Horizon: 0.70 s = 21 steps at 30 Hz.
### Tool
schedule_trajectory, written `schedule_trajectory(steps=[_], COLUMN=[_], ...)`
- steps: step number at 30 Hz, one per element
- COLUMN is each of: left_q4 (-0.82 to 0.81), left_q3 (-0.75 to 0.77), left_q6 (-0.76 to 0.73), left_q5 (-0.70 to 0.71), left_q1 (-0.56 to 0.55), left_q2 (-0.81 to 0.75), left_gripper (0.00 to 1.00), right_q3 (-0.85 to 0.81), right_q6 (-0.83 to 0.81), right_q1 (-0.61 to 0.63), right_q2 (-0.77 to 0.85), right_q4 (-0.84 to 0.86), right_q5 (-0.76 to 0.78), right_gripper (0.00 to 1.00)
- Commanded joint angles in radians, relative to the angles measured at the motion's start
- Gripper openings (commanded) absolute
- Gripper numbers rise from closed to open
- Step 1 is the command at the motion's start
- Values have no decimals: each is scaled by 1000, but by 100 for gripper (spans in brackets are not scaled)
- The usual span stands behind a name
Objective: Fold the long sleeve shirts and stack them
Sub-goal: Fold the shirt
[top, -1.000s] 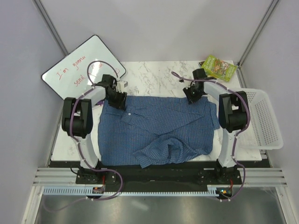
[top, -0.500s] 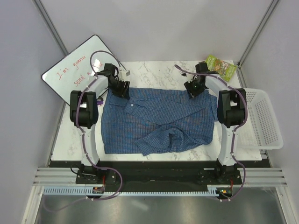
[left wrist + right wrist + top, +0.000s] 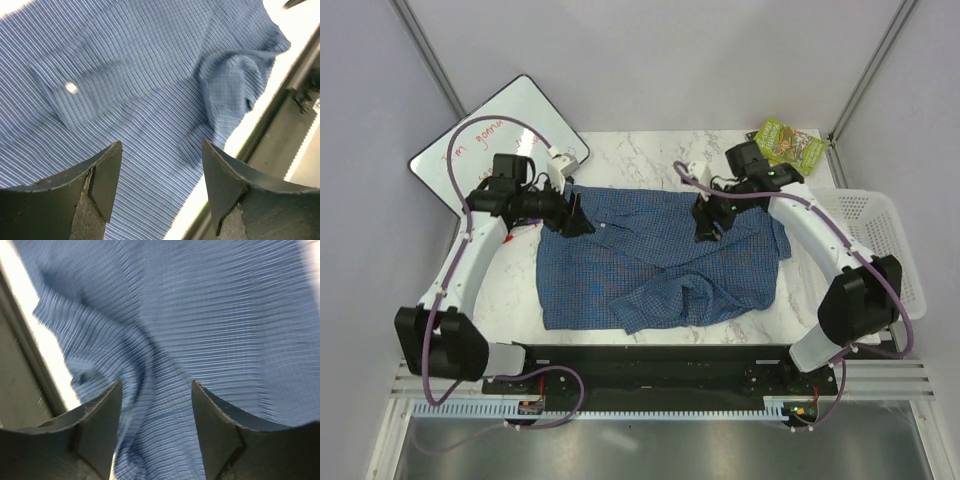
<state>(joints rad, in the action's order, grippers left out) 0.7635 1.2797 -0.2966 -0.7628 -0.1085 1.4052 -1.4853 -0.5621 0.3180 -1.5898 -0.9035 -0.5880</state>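
A blue finely checked long sleeve shirt [image 3: 650, 265] lies partly folded across the middle of the marble table [image 3: 640, 160], one sleeve bunched over its near part. My left gripper [image 3: 582, 216] is open and empty above the shirt's far left corner; its view shows the cloth [image 3: 125, 80] below the spread fingers. My right gripper [image 3: 705, 225] is open and empty above the shirt's far right part, with cloth [image 3: 200, 315] between and below its fingers.
A whiteboard [image 3: 470, 140] with red writing leans at the far left. A green packet [image 3: 787, 143] lies at the far right corner. A white mesh basket [image 3: 885, 250] hangs off the table's right edge. The black rail runs along the near edge.
Both grippers have let go of the shirt's far edge and risen well above the shirt. The shirt's far edge now lies flat on the table.
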Motion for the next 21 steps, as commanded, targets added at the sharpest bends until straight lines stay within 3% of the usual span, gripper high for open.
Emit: schedule_trajectory(steps=[1,7,10,11,14,21], left_q4=[72,73,56,51,28,-46], left_q3=[-135,-305,-347,-347,-341,-347], left_q6=[-47,-87,-81,-79,-69,-91], left_q5=[-72,-17,84,109,218,249], left_q1=[24,-31,-195,-283,-388,-479], left_q2=[-124,-225,-242,-226,-146,-29], left_gripper=[72,71,73,73,73,73], right_q3=[149,342,382,393,436,488], right_q6=[-102,-61,-56,-56,-38,28], right_q1=[27,52,52,52,55,55], right_q2=[-61,40,42,47,56,44], right_q4=[-155,-65,-63,-63,-40,70], right_q5=[-13,57,68,65,54,123], right_gripper=[61,62,61,61,59,51])
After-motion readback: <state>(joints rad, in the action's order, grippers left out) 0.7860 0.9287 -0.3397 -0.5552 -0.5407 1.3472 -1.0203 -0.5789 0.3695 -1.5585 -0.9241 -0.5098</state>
